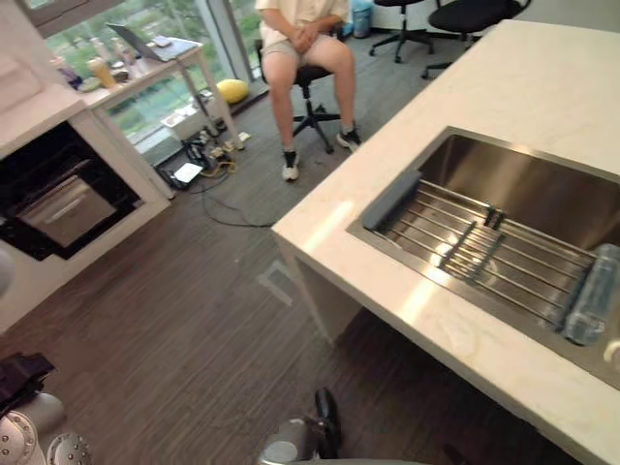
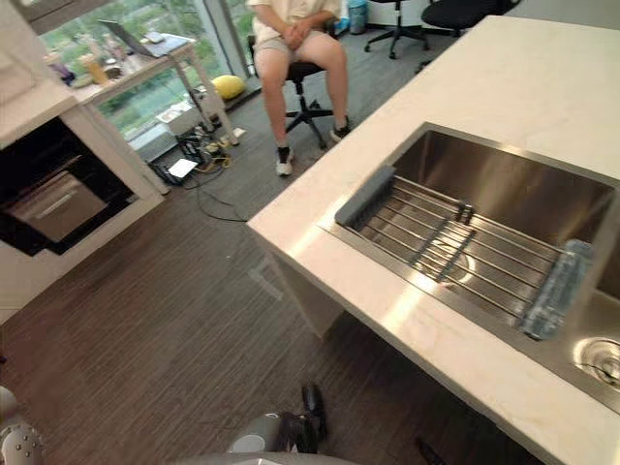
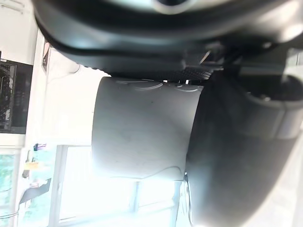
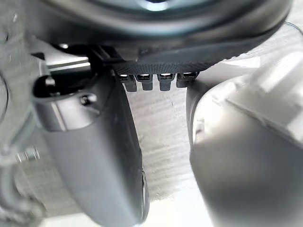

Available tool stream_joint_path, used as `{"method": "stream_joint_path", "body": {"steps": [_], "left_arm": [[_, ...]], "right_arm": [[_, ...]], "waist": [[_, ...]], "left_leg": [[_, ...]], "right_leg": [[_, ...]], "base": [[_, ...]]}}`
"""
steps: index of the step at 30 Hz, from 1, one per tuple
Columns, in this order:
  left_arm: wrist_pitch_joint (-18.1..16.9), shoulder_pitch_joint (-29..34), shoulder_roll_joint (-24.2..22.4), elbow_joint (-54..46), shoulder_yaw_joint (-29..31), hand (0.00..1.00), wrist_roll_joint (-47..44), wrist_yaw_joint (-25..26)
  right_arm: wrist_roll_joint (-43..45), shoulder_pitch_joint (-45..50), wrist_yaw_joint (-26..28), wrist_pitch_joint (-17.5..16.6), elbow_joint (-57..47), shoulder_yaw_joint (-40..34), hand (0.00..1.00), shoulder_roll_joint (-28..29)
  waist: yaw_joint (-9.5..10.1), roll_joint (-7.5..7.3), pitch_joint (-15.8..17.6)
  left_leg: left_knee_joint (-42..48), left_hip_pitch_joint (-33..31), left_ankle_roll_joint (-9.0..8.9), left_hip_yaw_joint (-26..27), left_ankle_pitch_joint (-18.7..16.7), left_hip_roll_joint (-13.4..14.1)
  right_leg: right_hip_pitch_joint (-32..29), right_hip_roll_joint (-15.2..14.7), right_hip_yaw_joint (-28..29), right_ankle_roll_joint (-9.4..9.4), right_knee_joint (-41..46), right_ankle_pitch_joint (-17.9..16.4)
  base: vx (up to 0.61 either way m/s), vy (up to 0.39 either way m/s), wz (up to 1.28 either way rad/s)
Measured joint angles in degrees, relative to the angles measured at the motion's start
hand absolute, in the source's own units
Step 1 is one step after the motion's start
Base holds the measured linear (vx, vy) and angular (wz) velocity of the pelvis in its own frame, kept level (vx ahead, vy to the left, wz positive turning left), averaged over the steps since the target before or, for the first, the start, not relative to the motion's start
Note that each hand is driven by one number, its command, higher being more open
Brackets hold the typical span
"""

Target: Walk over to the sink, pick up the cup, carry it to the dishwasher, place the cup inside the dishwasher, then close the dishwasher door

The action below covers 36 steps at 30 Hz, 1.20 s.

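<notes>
Left hand (image 3: 236, 151) is raised at the robot's side, thumb sticking out, fingers partly closed and most likely gripping something. Over on the left the dishwasher (image 1: 58, 199) is gaping open, a dark mouth in the white cabinet with a rack showing inside. Moving across the wooden floor (image 1: 194, 329), a table (image 1: 155, 70) is standing by the window carrying a laptop (image 1: 145, 41), and a person (image 1: 305, 44) is sitting on a black chair (image 1: 315, 118) just past it. Next the pale counter (image 1: 523, 77) is stretching in from the right, its corner jutting out over the floor, with the steel sink (image 1: 523, 174) sunk into it close to the near edge. A wire rack (image 1: 484, 257) is lying across the sink, and there's the cup (image 1: 591, 295), clear, lying on its side at the rack's right end, touched by neither hand. The right hand (image 4: 90, 142) is dangling low over the floor, thumb out, released, grasping nothing.
</notes>
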Motion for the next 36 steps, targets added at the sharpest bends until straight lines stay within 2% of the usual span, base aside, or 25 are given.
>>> {"method": "stream_joint_path", "body": {"steps": [1,3,4,5,6,7,8,9,11,14,15,16,17,18,19,20,21,22,24,26,27,29,30,32,36], "left_arm": [[-0.5,-0.3,-0.7,0.8,-0.2,0.0,-1.7,-0.9],[-0.3,-1.0,-0.7,1.8,-0.6,0.0,-3.4,-2.2],[-0.4,-2.3,-0.6,1.7,-1.6,0.0,-3.6,-3.3],[-0.7,-5.1,-0.2,2.3,-3.6,0.0,-3.2,-4.3],[-0.8,-7.9,-0.8,4.2,-4.3,0.0,-3.0,-4.5],[-0.7,-10.4,-1.4,5.8,-4.1,0.0,-3.0,-4.4],[0.2,-15.4,-0.5,9.0,-3.7,0.0,-3.0,-3.4],[2.2,-19.5,-0.4,10.7,-6.0,0.0,-2.6,-3.2],[5.8,-18.6,-0.4,10.2,-11.3,0.0,1.0,-3.7],[9.4,-17.8,-0.3,7.5,-16.5,0.0,5.8,-4.0],[10.6,-17.3,-0.1,6.3,-16.7,0.0,7.8,-4.2],[11.2,-16.0,1.4,6.2,-16.7,0.0,7.9,-4.2],[11.4,-15.2,2.4,6.2,-16.7,0.0,7.7,-4.3],[11.7,-12.9,3.4,6.6,-17.5,0.0,7.7,-4.7],[11.7,-12.4,3.2,7.0,-18.5,0.0,7.7,-4.6],[11.6,-12.3,2.7,8.0,-20.0,0.0,7.9,-4.6],[11.6,-12.2,1.4,8.8,-20.9,0.0,7.9,-4.5],[11.6,-11.7,0.5,8.9,-21.4,0.0,7.9,-4.4],[12.0,-10.5,0.0,8.9,-22.4,0.0,7.9,-4.0],[12.2,-10.4,0.4,8.5,-24.3,0.0,8.0,-3.3],[12.4,-10.4,1.1,8.1,-25.1,0.0,8.1,-2.9],[13.1,-10.4,0.3,7.9,-26.9,0.0,8.7,-2.0],[13.3,-10.4,0.3,7.8,-28.5,0.0,10.0,-2.1],[13.8,-10.5,0.2,7.5,-31.6,0.0,11.8,-2.8],[14.7,-10.4,0.1,10.1,-35.4,0.0,13.0,-5.2]], "right_arm": [[1.6,-0.7,0.0,-1.4,0.0,0.3,1.0,0.3],[2.5,-0.7,-0.1,-2.8,-0.5,0.6,1.0,0.2],[3.4,0.1,-0.4,-4.4,-1.5,0.2,1.0,-0.3],[3.9,0.2,-0.5,-6.0,-1.6,-0.8,1.0,-1.8],[4.1,-1.1,-0.5,-6.9,-1.7,-0.9,1.0,-2.7],[4.0,-2.7,-0.4,-7.0,-1.7,-0.6,1.0,-3.3],[4.1,-5.3,-0.2,-7.3,-1.7,0.2,1.0,-1.9],[3.9,-5.7,-0.4,-7.9,-1.5,1.7,1.0,-1.2],[4.2,-5.5,-2.8,-8.0,-0.2,1.5,1.0,-0.9],[4.3,-3.7,-6.4,-9.0,0.1,1.3,1.0,0.3],[4.9,-3.0,-8.8,-9.1,-0.4,0.3,1.0,1.9],[6.2,-2.3,-11.0,-8.8,-0.3,-1.4,1.0,4.4],[6.7,-1.6,-11.5,-8.4,-0.3,-2.3,1.0,5.6],[9.0,1.1,-11.9,-7.3,-0.3,-5.2,1.0,8.7],[9.6,2.6,-11.9,-7.2,-0.3,-6.4,1.0,10.0],[9.8,4.6,-11.8,-6.8,0.3,-7.4,1.0,11.8],[9.6,7.1,-11.2,-6.6,0.9,-7.4,1.0,14.2],[8.8,9.2,-9.6,-6.7,0.9,-7.3,1.0,16.1],[4.3,10.7,-7.5,-8.4,0.9,-5.6,1.0,16.5],[-0.1,10.9,-6.3,-9.8,0.5,-2.2,1.0,14.4],[-1.0,9.4,-6.0,-9.9,0.0,-0.4,1.0,12.4],[0.1,5.2,-5.8,-8.8,-1.4,1.6,1.0,8.1],[1.5,3.0,-5.5,-8.1,-2.5,2.8,1.0,5.6],[3.6,-2.1,-5.2,-6.7,-4.3,6.0,1.0,1.7],[9.0,-9.4,-2.4,-5.5,-6.7,13.4,1.0,0.3]], "waist": [[-0.11,-0.43,0.0],[-0.73,-1.34,-0.1],[-1.07,-0.25,-0.9],[-1.63,1.21,-1.0],[-1.83,3.11,-0.9],[-1.75,4.71,-0.7],[-1.83,3.86,-0.1],[-3.75,3.36,1.5],[-4.46,2.86,2.0],[-4.55,2.7,2.1],[-4.48,1.78,2.4],[-4.09,-0.24,2.6],[-4.13,-1.23,2.7],[-4.33,-3.3,2.6],[-4.44,-3.75,2.3],[-4.59,-3.75,1.7],[-4.75,-4.51,1.1],[-4.79,-5.97,0.6],[-4.72,-7.89,-0.4],[-4.47,-9.75,-1.5],[-4.05,-11.81,-2.8],[-4.1,-11.36,-3.6],[-4.04,-10.74,-3.8],[-3.79,-10.29,-4.0],[-3.17,-10.7,-3.8]], "left_leg": [[7.1,0.0,3.32,3.6,0.0,2.0],[10.4,2.4,3.02,4.8,0.2,4.1],[10.9,5.2,5.44,5.7,4.4,7.7],[9.7,5.6,4.43,3.2,6.7,6.5],[7.1,5.0,4.6,2.0,6.9,6.5],[4.0,4.7,4.41,0.4,7.5,7.1],[-2.6,4.6,3.07,-2.9,10.5,4.6],[4.1,4.4,-0.05,-2.7,5.5,6.0],[6.3,7.3,-5.62,-1.3,1.0,7.3],[4.5,10.6,-8.98,-1.7,-1.4,7.7],[3.7,11.6,-10.68,-3.0,-3.5,7.3],[4.2,11.5,-9.7,-5.8,-3.8,5.3],[4.4,11.2,-9.18,-7.7,-4.1,4.3],[4.3,10.7,-7.93,-14.3,-4.1,1.9],[4.2,10.3,-7.36,-17.6,-3.9,1.7],[3.8,9.1,-7.03,-22.7,-3.5,1.4],[2.3,7.7,-6.68,-29.9,-2.1,0.6],[-0.2,7.3,-6.37,-35.6,-0.8,-1.0],[-2.7,7.6,-6.59,-42.6,1.7,-3.3],[-3.5,7.6,-6.96,-46.3,2.4,-5.1],[-4.0,7.4,-7.13,-45.6,2.3,-6.4],[-3.3,7.4,-7.56,-38.8,1.1,-3.2],[-3.1,7.5,-8.88,-36.6,2.2,-1.7],[-3.8,8.5,-9.32,-36.8,2.8,-1.1],[-4.5,9.9,-9.83,-37.2,3.3,0.4]], "right_leg": [[-1.3,-4.1,-1.0,1.46,2.9,0.5],[-1.9,-8.6,-0.8,2.04,5.1,0.8],[-2.4,-10.9,-1.5,2.09,8.9,0.7],[-7.2,-15.5,0.4,1.26,18.2,-1.1],[-12.2,-13.2,3.1,2.65,21.1,-3.3],[-16.4,-10.0,4.3,1.33,21.0,-4.2],[-21.6,-5.6,5.0,-2.89,11.4,-0.6],[-20.7,-7.0,2.4,-4.94,10.5,5.8],[-20.0,-9.2,1.2,-5.19,13.5,5.7],[-15.8,-10.2,-1.7,-4.9,14.1,5.9],[-14.0,-10.5,-1.7,-4.42,15.0,6.2],[-13.3,-12.3,1.2,-4.84,16.4,6.9],[-13.2,-12.7,4.1,-5.45,17.4,7.3],[-13.5,-12.9,13.8,-8.73,21.4,9.6],[-13.9,-11.1,19.3,-8.26,22.4,9.5],[-13.1,-6.2,26.5,-5.1,20.5,5.5],[-12.4,-0.3,33.8,-3.93,17.4,1.8],[-12.6,3.1,38.0,-3.19,15.1,0.1],[-13.6,4.9,41.8,-1.72,13.6,-1.2],[-13.7,4.5,42.5,-1.11,9.3,-0.6],[-13.4,2.7,41.6,0.59,6.3,1.5],[-9.7,2.9,38.0,0.91,2.8,1.4],[-8.6,3.4,36.7,0.83,2.1,1.5],[-6.5,4.2,35.0,0.85,1.1,1.6],[-3.9,5.9,33.1,0.36,-0.4,1.9]], "base": [[0.01,0.025,0.53],[0.1,0.077,0.25],[0.12,0.206,0.44],[0.04,0.242,0.42],[-0.06,0.151,0.18],[-0.19,0.036,0.07],[-0.1,-0.05,0.53],[-0.02,-0.032,0.62],[0.12,0.091,0.53],[0.03,0.196,0.64],[-0.05,0.278,0.94],[-0.05,0.276,1.14],[-0.02,0.302,1.8],[0.02,0.226,1.95],[0.04,0.182,2.49],[0.06,0.026,2.76],[0.1,-0.023,3.3],[0.11,-0.051,2.9],[0.19,-0.16,2.28],[0.16,-0.198,1.69],[0.1,-0.202,1.02],[0.09,-0.175,0.78],[0.08,-0.107,0.49],[0.08,-0.086,0.41],[0.05,-0.07,0.21]]}}
